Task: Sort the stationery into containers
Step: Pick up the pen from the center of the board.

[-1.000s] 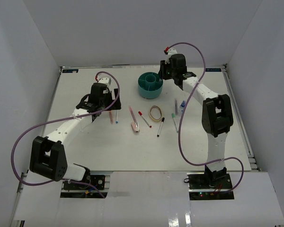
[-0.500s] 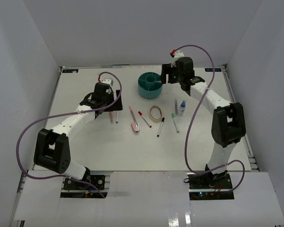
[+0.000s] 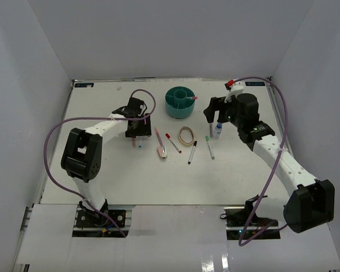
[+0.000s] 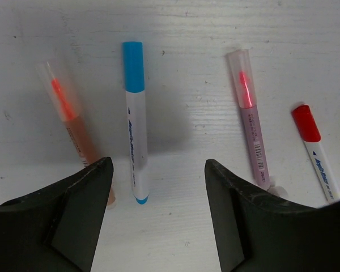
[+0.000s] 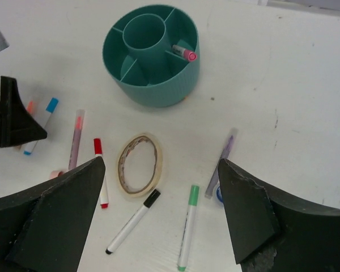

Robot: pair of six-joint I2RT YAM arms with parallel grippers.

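Organizer (image 5: 152, 54), teal: one pink-capped pen (image 5: 184, 54) in a ring compartment. Other stationery lies loose on the table (image 5: 272, 68). Left gripper (image 4: 157, 170) spread, with the tail of the blue-capped pen (image 4: 134, 119) between its fingers. One finger covers the lower end of the orange pen (image 4: 73, 136). Right gripper (image 5: 161, 167) spread, empty, over the rubber band (image 5: 139, 164). Bottle (image 5: 217, 195) mostly hidden behind its finger.

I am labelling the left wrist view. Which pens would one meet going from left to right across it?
orange pen → blue-capped pen → pink pen → red-capped pen
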